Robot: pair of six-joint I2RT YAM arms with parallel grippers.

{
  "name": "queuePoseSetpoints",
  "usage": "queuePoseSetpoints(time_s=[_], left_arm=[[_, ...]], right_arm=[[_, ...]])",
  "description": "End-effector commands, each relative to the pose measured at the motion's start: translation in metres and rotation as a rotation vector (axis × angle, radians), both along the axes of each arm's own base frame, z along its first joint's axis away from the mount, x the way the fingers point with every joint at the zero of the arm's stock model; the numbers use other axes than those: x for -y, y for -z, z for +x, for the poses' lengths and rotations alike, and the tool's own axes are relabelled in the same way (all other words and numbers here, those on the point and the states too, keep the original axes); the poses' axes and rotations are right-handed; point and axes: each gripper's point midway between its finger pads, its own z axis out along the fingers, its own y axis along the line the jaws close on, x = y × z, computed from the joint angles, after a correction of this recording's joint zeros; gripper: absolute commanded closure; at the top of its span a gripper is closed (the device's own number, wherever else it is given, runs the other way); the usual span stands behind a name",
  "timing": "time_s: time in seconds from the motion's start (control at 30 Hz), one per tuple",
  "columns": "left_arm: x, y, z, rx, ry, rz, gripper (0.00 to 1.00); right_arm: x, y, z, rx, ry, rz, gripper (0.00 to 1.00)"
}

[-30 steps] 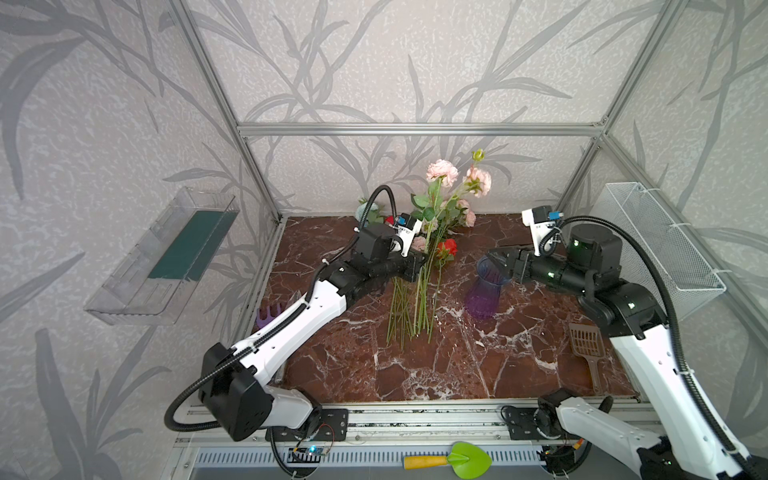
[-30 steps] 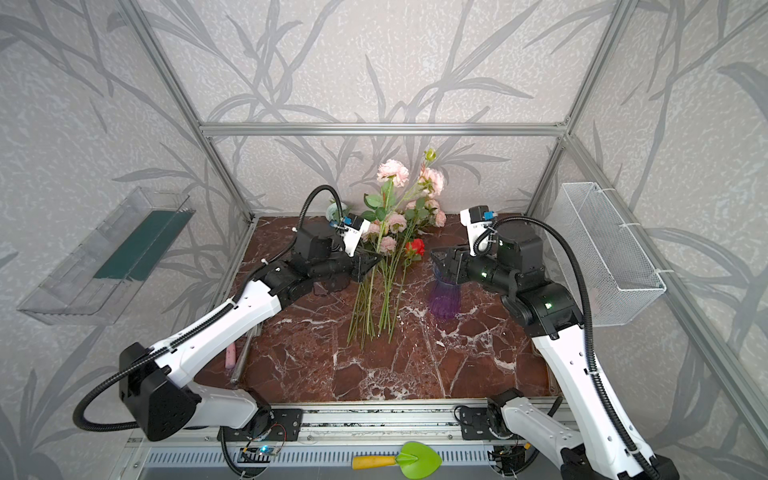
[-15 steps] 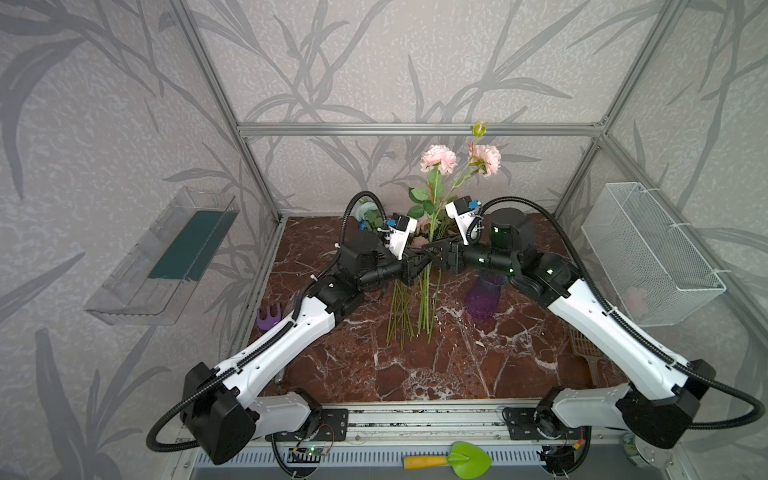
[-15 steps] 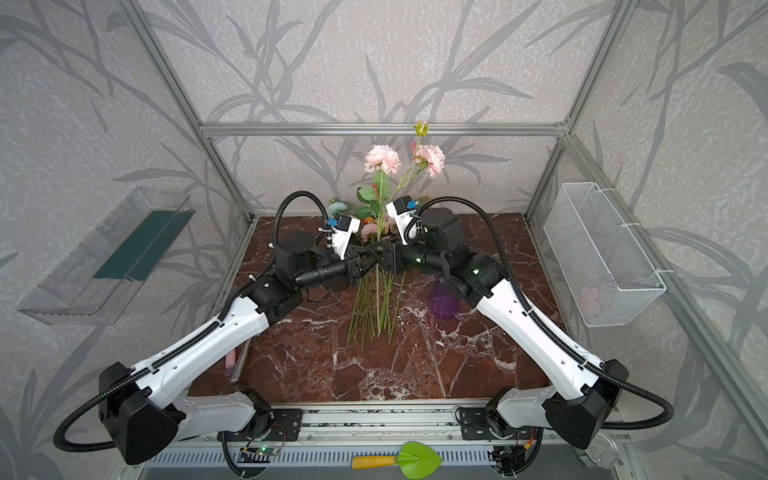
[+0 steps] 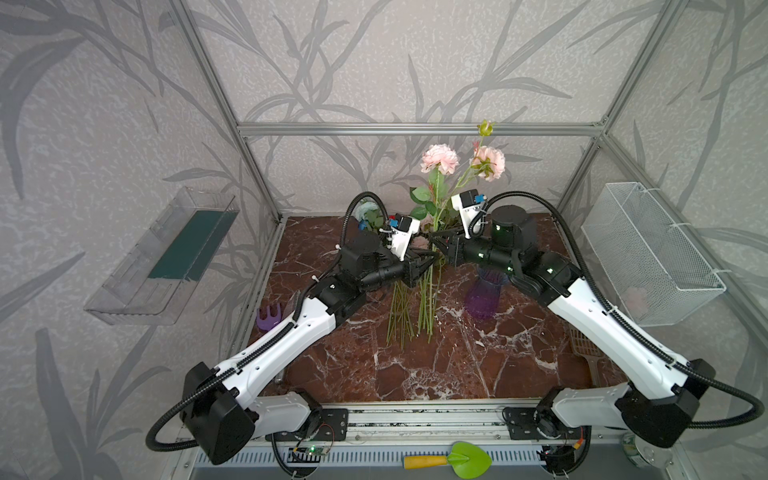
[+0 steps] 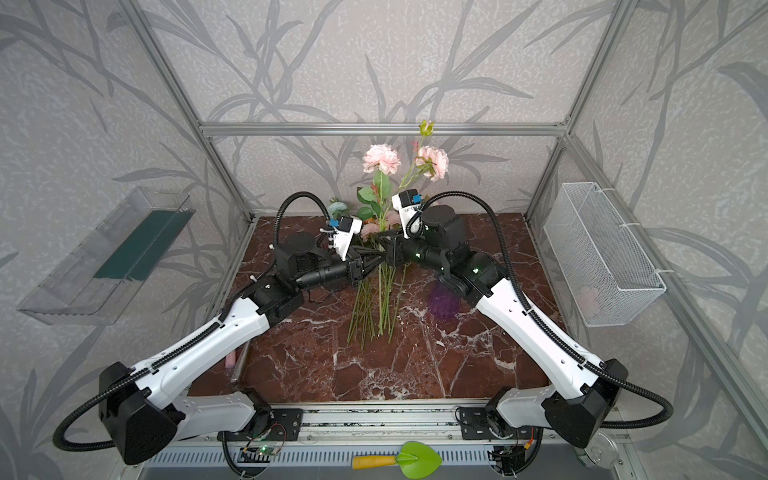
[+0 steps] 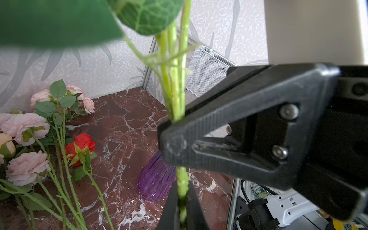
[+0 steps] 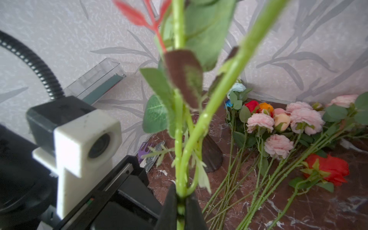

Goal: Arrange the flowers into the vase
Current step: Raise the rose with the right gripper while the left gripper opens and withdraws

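Swung in from beside the purple vase (image 5: 482, 297), the right gripper (image 5: 435, 242) is now being clamped on the upright pink sprig (image 5: 439, 158) just above the left gripper (image 5: 430, 261), also being kept shut on its stem, over the middle of the red marble bench (image 5: 415, 370). Remaining flowers (image 8: 278, 145) are lying toward the far edge; a clear shelf (image 5: 166, 257) and wire basket (image 5: 648, 253) are hanging on the leaf-patterned walls (image 5: 374, 62)

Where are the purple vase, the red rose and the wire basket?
purple vase (image 7: 156, 183): left wrist view, ribbed body.
red rose (image 8: 330, 169): right wrist view, petals.
wire basket (image 5: 648, 257): a top view, mesh wall.
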Motion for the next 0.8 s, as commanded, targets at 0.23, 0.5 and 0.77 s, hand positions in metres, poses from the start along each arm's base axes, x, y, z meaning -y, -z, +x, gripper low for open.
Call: queuePoseSetpoints(time_s=[0.23, 0.5, 0.77], left_arm=[[-0.021, -0.02, 0.0, 0.077, -0.108, -0.034, 0.37], [-0.087, -0.014, 0.033, 0.13, -0.542, -0.086, 0.28], [-0.104, -0.01, 0.038, 0.136, -0.64, -0.121, 0.15]], right_arm=[[0.015, -0.041, -0.003, 0.147, 0.053, 0.02, 1.0], [0.088, -0.114, 0.004, 0.398, 0.379, -0.05, 1.0], [0.16, -0.137, 0.01, 0.539, 0.657, -0.175, 1.0]])
